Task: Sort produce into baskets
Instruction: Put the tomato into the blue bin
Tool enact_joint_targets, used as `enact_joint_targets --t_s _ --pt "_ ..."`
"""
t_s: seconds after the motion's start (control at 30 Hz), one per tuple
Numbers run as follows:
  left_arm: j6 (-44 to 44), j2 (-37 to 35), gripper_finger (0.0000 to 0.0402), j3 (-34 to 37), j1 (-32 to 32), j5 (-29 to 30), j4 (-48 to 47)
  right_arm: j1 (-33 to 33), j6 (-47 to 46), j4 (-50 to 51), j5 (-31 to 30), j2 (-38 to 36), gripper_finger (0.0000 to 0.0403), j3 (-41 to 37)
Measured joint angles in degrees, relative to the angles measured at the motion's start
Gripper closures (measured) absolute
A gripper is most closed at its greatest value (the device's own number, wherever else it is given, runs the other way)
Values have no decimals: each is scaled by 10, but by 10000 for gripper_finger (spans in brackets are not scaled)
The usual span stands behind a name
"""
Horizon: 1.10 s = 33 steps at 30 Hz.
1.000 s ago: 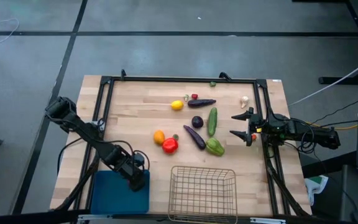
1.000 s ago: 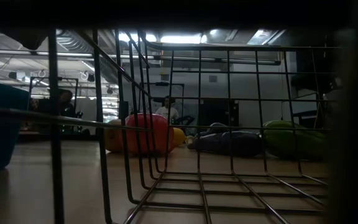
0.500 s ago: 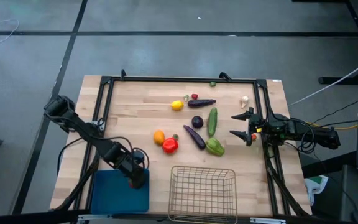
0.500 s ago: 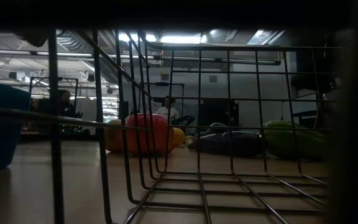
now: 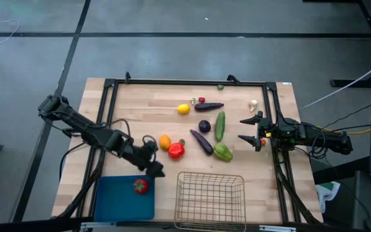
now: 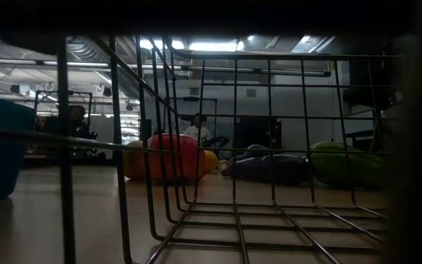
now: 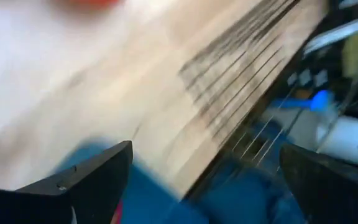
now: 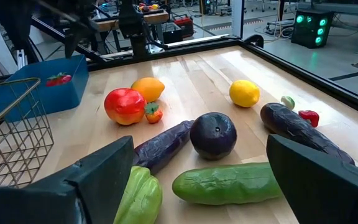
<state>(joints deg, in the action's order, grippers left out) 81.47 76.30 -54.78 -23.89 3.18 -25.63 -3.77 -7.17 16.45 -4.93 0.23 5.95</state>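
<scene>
High view, cucumber (image 5: 220, 125) long axis front-back, left claw (image 5: 157, 170) wide, right claw (image 5: 250, 129) wide

Around the wire basket (image 5: 210, 198) you have bare tabletop on both sides and toward the produce. The blue tray (image 5: 118, 201) sits just beside it, and the left gripper (image 5: 154, 169), jaws apart, hangs over the gap between them. Clustered vegetables lie beyond, near the green pepper (image 5: 222, 151).

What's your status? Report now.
Left gripper open, above blue tray's edge. Red fruit in tray. Right gripper open, waiting right. Wire basket unobstructed.
</scene>
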Motion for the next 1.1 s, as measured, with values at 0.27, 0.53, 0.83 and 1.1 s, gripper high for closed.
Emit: enact_joint_targets --t_s 0.27,0.53,0.83,1.1 --pt "-105 8 2 0 85 26 29 0 0 0 0 0 38 0" --pt "-231 35 2 0 168 -13 109 0 0 0 0 0 38 0" --pt "-323 77 2 0 216 -9 149 0 0 0 0 0 38 0" --pt "-563 100 2 0 229 1 152 0 0 0 0 0 38 0"
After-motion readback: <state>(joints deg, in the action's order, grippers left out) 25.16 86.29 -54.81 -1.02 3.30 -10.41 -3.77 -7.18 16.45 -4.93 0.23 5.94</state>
